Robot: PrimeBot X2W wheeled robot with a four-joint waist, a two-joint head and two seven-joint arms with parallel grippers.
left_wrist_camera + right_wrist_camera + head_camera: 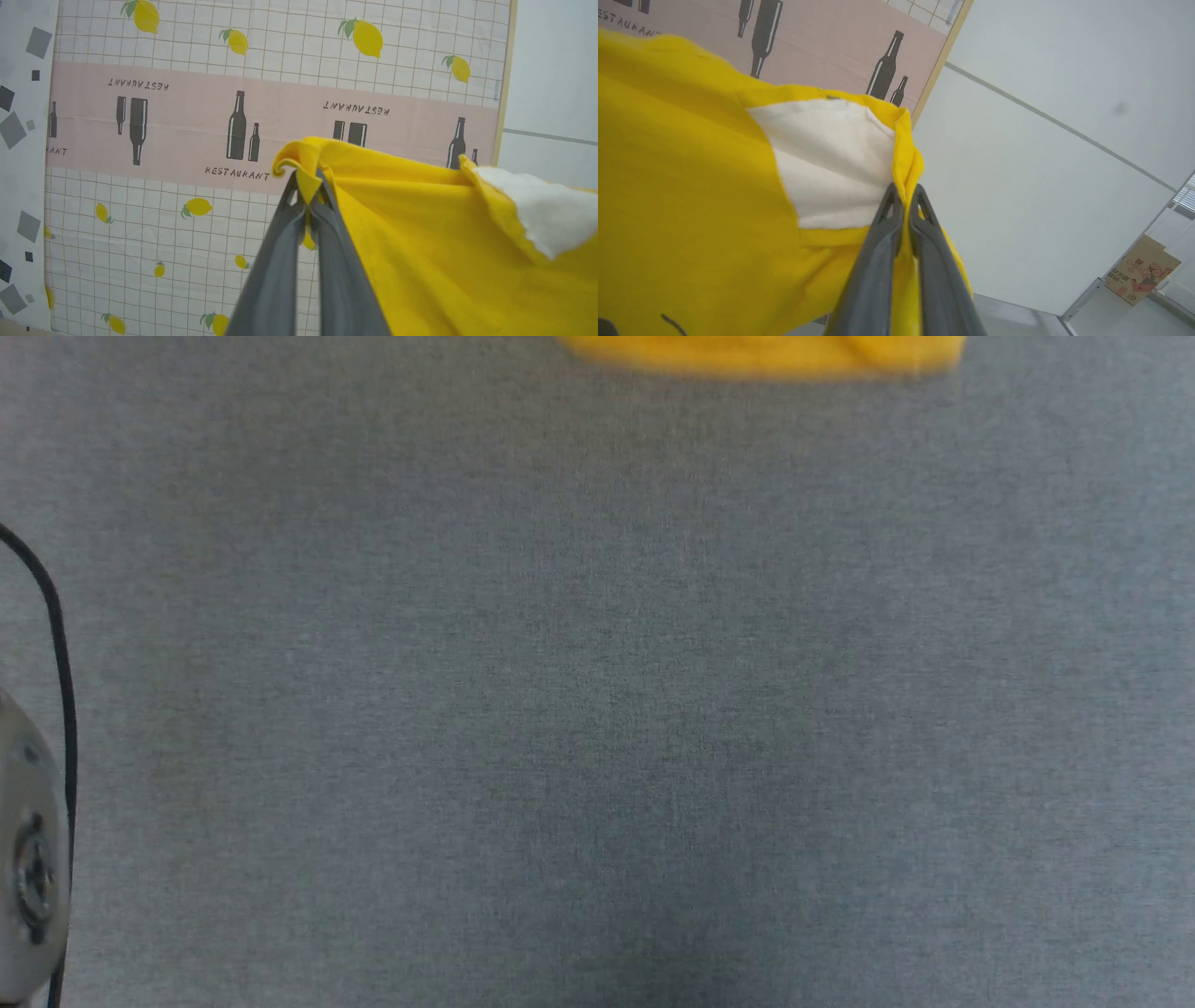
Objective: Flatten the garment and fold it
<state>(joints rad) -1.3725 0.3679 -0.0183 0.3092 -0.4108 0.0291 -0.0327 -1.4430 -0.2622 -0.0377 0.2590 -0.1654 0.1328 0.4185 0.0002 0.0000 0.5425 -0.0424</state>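
left tool (308, 184) pinching garment (444, 261), right tool (906, 196) likewise

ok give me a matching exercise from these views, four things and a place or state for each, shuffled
1. left dark two-fingered gripper
2. right dark two-fingered gripper
3. brown cardboard box
4. grey fabric surface

A. on the floor
B. shut on the mustard-yellow cotton T-shirt next to its white patch
C. flat below the head camera
D. shut on a curled plain-yellow edge

Pairs: 1-D, 2-B, 3-A, 4-C
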